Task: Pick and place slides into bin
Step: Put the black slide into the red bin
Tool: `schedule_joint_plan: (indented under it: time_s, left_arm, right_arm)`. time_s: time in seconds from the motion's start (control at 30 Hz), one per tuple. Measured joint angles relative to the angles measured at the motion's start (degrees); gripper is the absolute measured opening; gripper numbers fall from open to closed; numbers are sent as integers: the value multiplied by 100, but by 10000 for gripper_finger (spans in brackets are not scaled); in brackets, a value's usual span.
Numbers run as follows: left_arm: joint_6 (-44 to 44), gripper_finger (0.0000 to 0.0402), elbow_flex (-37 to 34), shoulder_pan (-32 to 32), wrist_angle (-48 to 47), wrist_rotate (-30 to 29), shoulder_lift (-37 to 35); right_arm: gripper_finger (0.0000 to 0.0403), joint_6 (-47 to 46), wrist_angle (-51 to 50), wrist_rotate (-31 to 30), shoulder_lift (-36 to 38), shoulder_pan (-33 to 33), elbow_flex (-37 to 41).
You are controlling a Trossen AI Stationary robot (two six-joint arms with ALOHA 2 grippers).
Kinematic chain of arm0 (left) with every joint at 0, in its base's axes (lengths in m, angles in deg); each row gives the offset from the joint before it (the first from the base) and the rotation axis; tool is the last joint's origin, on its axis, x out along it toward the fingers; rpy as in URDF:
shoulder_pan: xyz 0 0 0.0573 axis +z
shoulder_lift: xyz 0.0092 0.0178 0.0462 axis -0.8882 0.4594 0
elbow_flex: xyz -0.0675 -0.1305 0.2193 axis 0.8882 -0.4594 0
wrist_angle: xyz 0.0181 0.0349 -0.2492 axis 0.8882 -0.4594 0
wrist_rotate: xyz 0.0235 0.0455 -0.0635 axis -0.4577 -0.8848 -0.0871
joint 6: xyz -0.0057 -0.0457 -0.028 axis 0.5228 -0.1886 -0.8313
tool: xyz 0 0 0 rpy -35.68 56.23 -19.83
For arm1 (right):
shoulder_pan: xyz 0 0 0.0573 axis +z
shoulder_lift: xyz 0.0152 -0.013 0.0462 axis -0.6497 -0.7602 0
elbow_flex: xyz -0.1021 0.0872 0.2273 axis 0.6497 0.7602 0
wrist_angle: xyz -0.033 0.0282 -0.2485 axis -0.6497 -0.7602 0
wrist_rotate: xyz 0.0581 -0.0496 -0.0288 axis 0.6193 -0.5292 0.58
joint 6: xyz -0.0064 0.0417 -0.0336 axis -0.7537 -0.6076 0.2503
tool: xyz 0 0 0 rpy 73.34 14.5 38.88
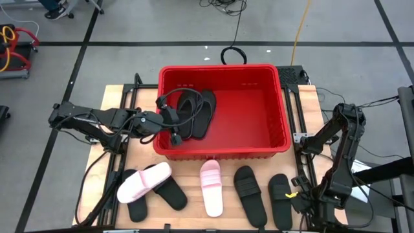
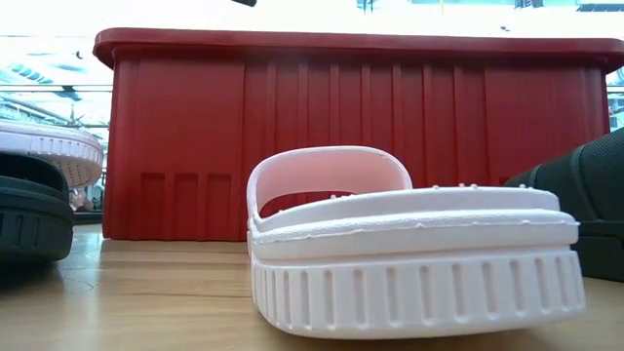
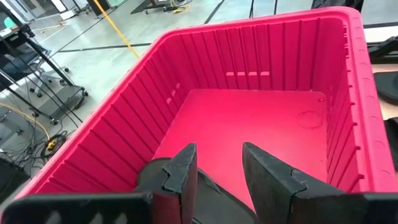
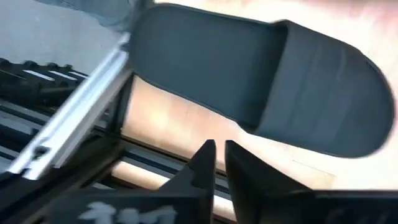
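The red bin (image 1: 259,145) stands mid-table and holds two black slides (image 1: 194,111) lying on its floor by its left wall. My left gripper (image 1: 173,134) hangs open over the bin's near left corner, above those slides (image 3: 214,193); nothing is between its fingers (image 3: 219,165). On the table in front of the bin lie a pink slide (image 1: 143,182) resting on black ones (image 1: 171,192), a second pink slide (image 1: 211,188), and two black slides (image 1: 250,194) (image 1: 279,192). My right gripper (image 1: 299,197) points down at the near right corner beside the rightmost black slide (image 4: 267,81), its fingertips (image 4: 219,149) a narrow gap apart.
The metal frame rail (image 4: 81,112) runs along the table's right edge under my right gripper. In the low view the pink slide (image 2: 409,253) fills the foreground before the bin wall (image 2: 361,136). The right half of the bin floor (image 1: 249,116) is bare.
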Motion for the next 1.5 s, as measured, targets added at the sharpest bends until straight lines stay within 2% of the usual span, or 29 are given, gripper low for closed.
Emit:
schedule_joint_plan:
  time_s: [0.17, 0.3, 0.47, 0.67, 0.9, 1.03, 1.3, 1.5]
  left_arm:
    - [-43, 127, 0, 0, 2, 11, 0]
    - [-93, 127, 0, 0, 0, 13, 1]
    - [-95, 127, 0, 0, 0, 13, 2]
    - [-152, 127, 0, 0, 0, 13, 0]
    - [-155, 127, 0, 0, 0, 13, 0]
    - [-174, 127, 0, 0, 0, 13, 1]
    - [-296, 127, 0, 0, 0, 11, 1]
    - [-320, 127, 0, 0, -2, 13, 2]
  right_arm:
    - [92, -8, -311, -226, 2, -100, 0]
    - [140, -11, -78, -503, 4, -123, 66]
    - [169, -12, 231, -473, 3, -119, 450]
    - [163, -963, 491, -619, 4, -158, 898]
    - [156, -1232, 1423, -687, 9, -158, 1206]
    - [155, -1540, 1211, -847, 11, -153, 1224]
    - [152, -1411, 944, -925, 11, -153, 1221]
    - [118, -1462, 414, -943, 11, -153, 1219]
